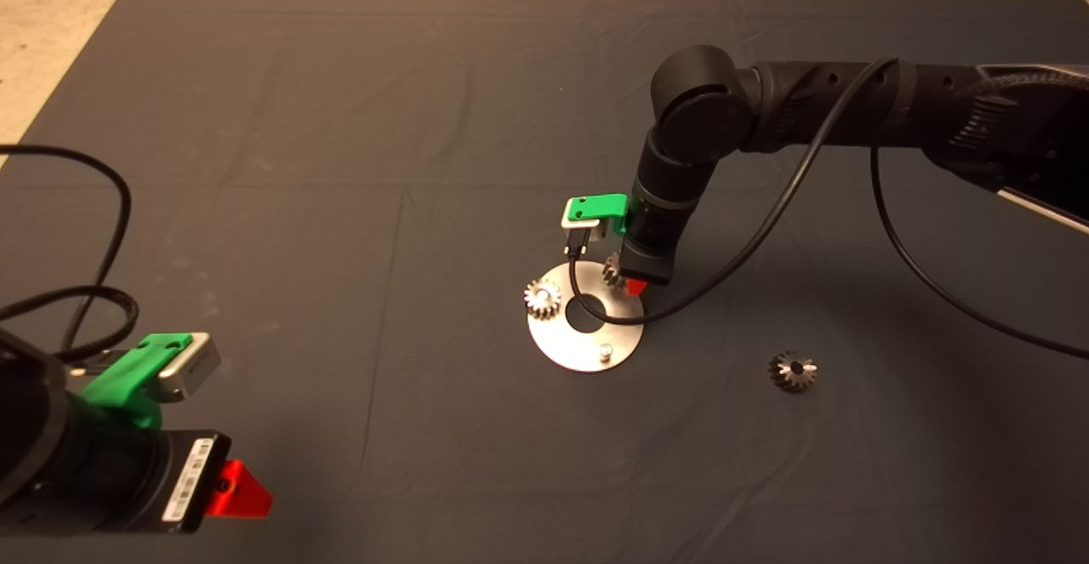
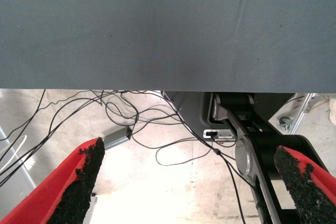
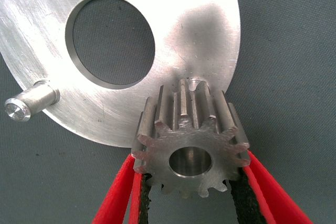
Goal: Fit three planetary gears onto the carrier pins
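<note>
Gear (image 3: 191,148) between right gripper (image 3: 191,195) fingers; no writing legible.

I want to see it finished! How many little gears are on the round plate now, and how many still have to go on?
One gear already sits on the disc. The right gripper holds a second gear over the disc's edge, right by a pin, not yet on it. A third gear lies on the mat, and one bare pin waits. The left gripper rests open at the mat's near left edge.
</note>
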### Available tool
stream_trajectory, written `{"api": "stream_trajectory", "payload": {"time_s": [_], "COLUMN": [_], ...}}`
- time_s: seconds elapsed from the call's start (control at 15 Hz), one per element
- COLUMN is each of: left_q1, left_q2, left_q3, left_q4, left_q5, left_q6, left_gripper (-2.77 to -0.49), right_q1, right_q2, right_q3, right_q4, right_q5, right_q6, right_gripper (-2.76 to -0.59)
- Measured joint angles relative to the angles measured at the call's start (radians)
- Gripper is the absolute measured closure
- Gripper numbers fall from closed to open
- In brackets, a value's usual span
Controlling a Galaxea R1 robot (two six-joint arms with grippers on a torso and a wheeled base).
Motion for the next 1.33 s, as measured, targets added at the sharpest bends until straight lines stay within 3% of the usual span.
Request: {"api": "stream_trajectory", "payload": {"time_s": [0.6,1.33], "left_q1": [0.000,0.000], "left_q2": [0.000,0.000], "left_q3": [0.000,0.000], "left_q4": [0.000,0.000], "left_q5": [0.000,0.000], "left_q6": [0.000,0.000], "left_gripper": [-2.33,-2.33], "right_q1": [0.000,-0.001], "right_q2": [0.000,0.007], "right_q3": [0.000,-0.001], "right_q4": [-0.003,-0.039], "right_q5": [0.000,0.000], "right_q6": [0.000,0.000], "right_gripper": [-0.91,-0.91]}}
